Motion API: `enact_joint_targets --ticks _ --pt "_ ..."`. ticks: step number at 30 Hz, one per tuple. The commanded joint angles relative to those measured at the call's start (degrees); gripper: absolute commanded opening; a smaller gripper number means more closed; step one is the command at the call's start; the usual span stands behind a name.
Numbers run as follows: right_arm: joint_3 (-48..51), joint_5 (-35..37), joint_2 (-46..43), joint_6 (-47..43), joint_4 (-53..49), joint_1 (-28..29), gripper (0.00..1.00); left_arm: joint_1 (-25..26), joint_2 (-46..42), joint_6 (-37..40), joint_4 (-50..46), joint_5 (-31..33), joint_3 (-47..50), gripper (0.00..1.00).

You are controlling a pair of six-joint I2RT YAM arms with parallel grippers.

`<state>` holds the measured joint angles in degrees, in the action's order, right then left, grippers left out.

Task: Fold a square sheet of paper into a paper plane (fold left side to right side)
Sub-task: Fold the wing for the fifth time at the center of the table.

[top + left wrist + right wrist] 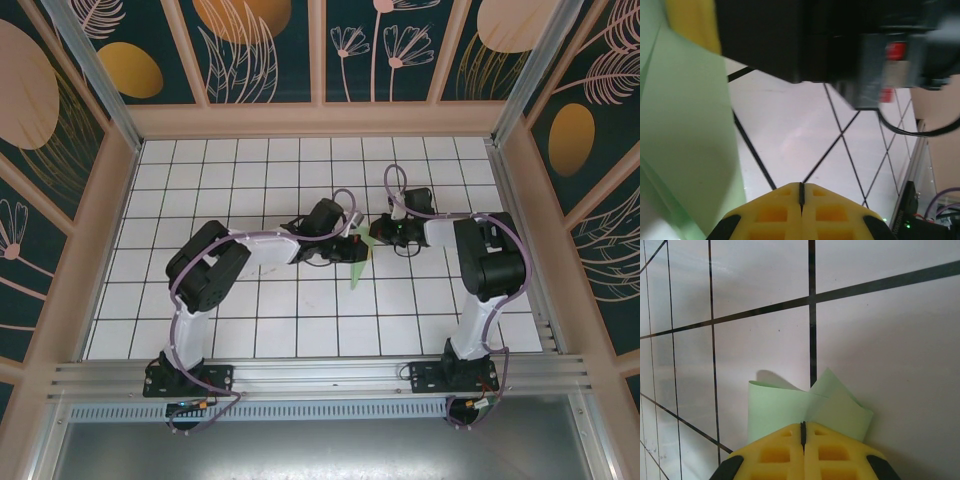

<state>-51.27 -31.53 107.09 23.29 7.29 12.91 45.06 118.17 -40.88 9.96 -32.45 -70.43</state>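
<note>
The sheet of paper is a pale mint-green folded shape, narrow and pointed, near the middle of the tiled table. Both grippers meet just above it. My right gripper is shut, and two curled green flaps of the paper stick out past its yellow fingertips, casting a shadow on the tiles. My left gripper is shut too, its yellow fingertips pressed together with the paper between them. From the left wrist, the paper lies to the left of them, running up to a yellow finger.
The white tiled table with black grid lines is fenced by tan walls and an aluminium rail at the near edge. The right arm's black wrist body hangs close over my left fingertips.
</note>
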Motion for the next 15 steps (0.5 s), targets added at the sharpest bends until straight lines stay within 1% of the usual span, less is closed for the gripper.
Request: enact_joint_targets --ticks 1,7,12,15 --pt "0.02 -0.29 -0.65 0.62 -3.27 0.79 0.00 0.07 2.74 2.25 -4.01 1.94 -2.41 0.04" --pt "-1.02 -0.38 -1.14 0.10 -4.16 0.84 0.00 0.08 4.23 3.77 -9.07 7.90 -2.87 0.04" --pt "-2.74 -0.04 -0.93 -0.67 -5.61 0.81 0.00 0.09 5.66 2.03 -7.55 6.70 -1.37 0.03" --pt "-3.41 0.40 -0.68 -1.27 -6.32 0.39 0.00 0.07 5.76 1.40 -7.21 7.60 0.22 0.03"
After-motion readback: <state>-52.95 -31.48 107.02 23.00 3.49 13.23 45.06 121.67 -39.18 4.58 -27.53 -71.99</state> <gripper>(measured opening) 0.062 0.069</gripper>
